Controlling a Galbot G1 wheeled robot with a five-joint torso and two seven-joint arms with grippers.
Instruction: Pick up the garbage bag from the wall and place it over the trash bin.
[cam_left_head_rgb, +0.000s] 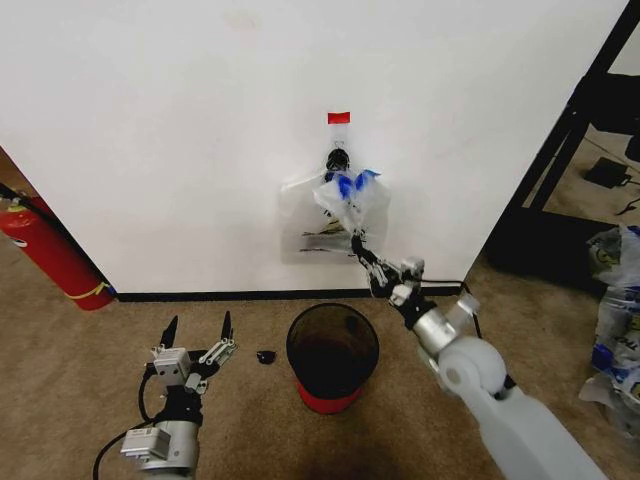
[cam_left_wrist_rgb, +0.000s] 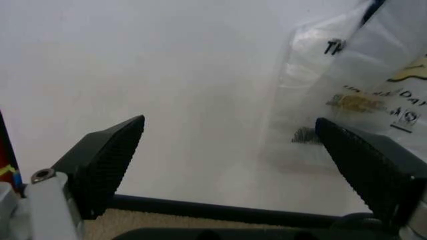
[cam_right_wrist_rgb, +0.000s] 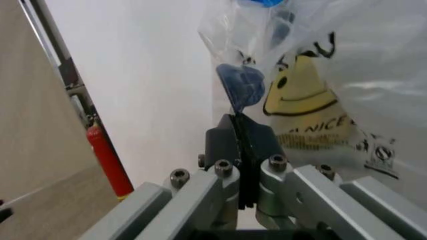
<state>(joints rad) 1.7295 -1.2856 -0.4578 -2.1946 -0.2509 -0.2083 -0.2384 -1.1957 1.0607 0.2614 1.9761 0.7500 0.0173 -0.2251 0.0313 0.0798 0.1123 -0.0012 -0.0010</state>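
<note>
The garbage bag (cam_left_head_rgb: 335, 215) hangs on the white wall (cam_left_head_rgb: 150, 150) from a small black hook (cam_left_head_rgb: 338, 158) under a red tape strip (cam_left_head_rgb: 339, 118). Its blue-edged rim is bunched at the right. My right gripper (cam_left_head_rgb: 356, 243) reaches up to that bunch and is shut on the plastic. In the right wrist view the fingers (cam_right_wrist_rgb: 239, 117) pinch the garbage bag (cam_right_wrist_rgb: 313, 90) just below a blue strip, beside the yellow smiley. The trash bin (cam_left_head_rgb: 292, 350) stands on the carpet below the bag. My left gripper (cam_left_head_rgb: 198, 322) is open, low at the left, facing the wall (cam_left_wrist_rgb: 230, 150).
A red fire extinguisher (cam_left_head_rgb: 50, 250) leans at the wall's left end. A small dark object (cam_left_head_rgb: 266, 356) lies on the carpet left of the bin. A black rack (cam_left_head_rgb: 570, 150) and stuffed clear bags (cam_left_head_rgb: 615, 300) stand at the right.
</note>
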